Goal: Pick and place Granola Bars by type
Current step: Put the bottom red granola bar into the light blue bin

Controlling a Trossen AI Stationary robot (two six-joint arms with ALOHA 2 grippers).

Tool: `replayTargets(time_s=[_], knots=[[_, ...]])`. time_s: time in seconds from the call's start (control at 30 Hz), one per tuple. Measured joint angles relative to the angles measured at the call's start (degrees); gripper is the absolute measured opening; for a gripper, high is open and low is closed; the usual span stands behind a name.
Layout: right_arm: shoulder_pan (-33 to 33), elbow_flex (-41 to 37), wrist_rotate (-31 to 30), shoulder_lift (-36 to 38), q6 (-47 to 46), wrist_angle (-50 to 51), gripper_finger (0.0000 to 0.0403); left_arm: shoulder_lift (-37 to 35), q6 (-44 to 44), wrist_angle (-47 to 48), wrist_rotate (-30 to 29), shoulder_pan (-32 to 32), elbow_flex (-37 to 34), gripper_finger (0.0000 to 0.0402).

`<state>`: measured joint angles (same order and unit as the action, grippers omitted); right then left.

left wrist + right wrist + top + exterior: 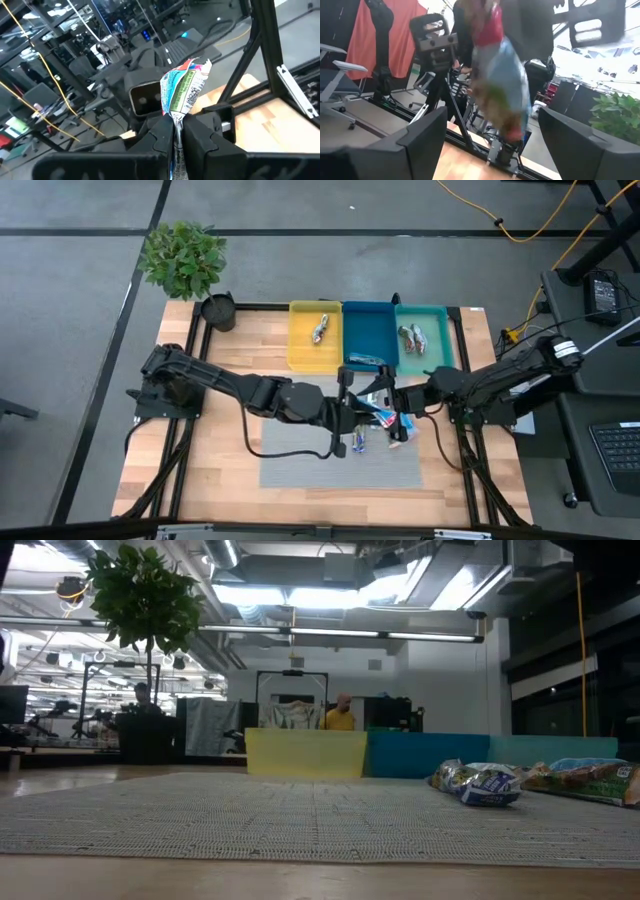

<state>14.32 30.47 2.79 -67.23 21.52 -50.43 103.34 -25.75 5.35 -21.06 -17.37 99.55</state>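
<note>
My left gripper (175,126) is shut on a blue-white granola bar with red ends (182,87), held above the grey mat at mid-table (375,406). My right gripper (492,122) is open and faces it from the right. Its fingers stand wide on either side of the bar (502,85) without touching it. More bars (358,442) (402,426) lie flat on the mat, and they also show in the low view (485,783). A silver bar (320,330) lies in the yellow tray, a blue one (365,361) in the blue tray, and others (412,338) in the teal tray. My left gripper pinches the bar by its crimped wrapper end (174,116) between the two fingers. The fingers come level from the table's left. The rest of the bar sticks out past the fingertips toward the right arm, lifted clear of the mat.
The yellow (300,345), blue (368,330) and teal (437,330) trays stand side by side at the far edge. A potted plant (185,258) sits at the far left corner. The grey mat (300,465) has free room on its left half.
</note>
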Motion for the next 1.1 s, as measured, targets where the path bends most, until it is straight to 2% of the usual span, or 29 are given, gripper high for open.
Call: replayTargets(time_s=[0.3,0.47,0.67,0.93,1.1], knots=[[-2.11,2.02,4.88,-2.21,-0.22,-0.02,0.0314,2.51,-1.01,-0.44,0.26,0.58,-0.07,0.0022],[-2.15,2.02,4.98,-2.20,-0.31,0.09,0.0291,2.59,-1.01,-0.72,0.19,0.64,-0.07,0.0022],[-2.15,2.00,4.98,-2.20,-0.37,0.17,0.0239,2.59,-1.00,-0.85,0.18,0.61,-0.07,0.0022],[-2.13,1.93,4.94,-2.20,-0.11,0.20,0.0139,2.57,-2.06,-0.67,-0.09,0.36,-0.07,0.0022],[-2.13,1.93,4.90,-2.17,0.11,0.15,0.0088,2.57,-3.06,-0.42,-1.54,-0.28,-0.07,0.0042]])
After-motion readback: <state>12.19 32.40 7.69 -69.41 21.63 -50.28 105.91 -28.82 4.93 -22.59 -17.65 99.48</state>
